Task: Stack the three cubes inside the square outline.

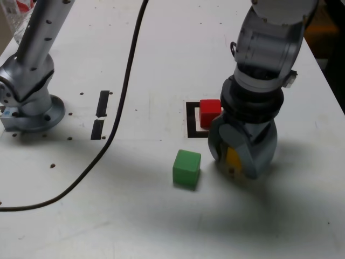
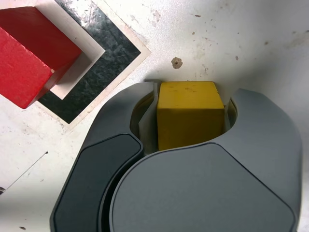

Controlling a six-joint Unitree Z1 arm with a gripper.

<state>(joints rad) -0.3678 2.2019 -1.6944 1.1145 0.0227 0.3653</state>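
On the exterior view's left, beyond my cable, two short black strips (image 1: 102,103) lie on the white table (image 1: 64,226); neither is my target, so I leave them alone. Next comes the green cube (image 1: 186,168), standing alone in front of the outline, nearer the camera. I should swing wide of it, since it probably has to go on top later and is easier to grip where it stands. Just behind and a little to its right is the square outline (image 1: 191,120), with the red cube (image 1: 209,113) upright inside it as the base. Furthest right, my gripper (image 2: 191,118) is down at the table around the yellow cube (image 2: 190,113), which sits outside the outline, near its corner. My jaws are drawn in to the cube's width, one on each side of it, and I judge that I have it held. The step in hand, as I read it, is securing this cube and lifting it. I want the grip firm and the cube square between the pads before I rise, or it may twist. Then I should go straight up until its underside clears the red top, and only then move across; a low sideways move could knock the base. Over red, I should line up the faces, lower gently, and open evenly.
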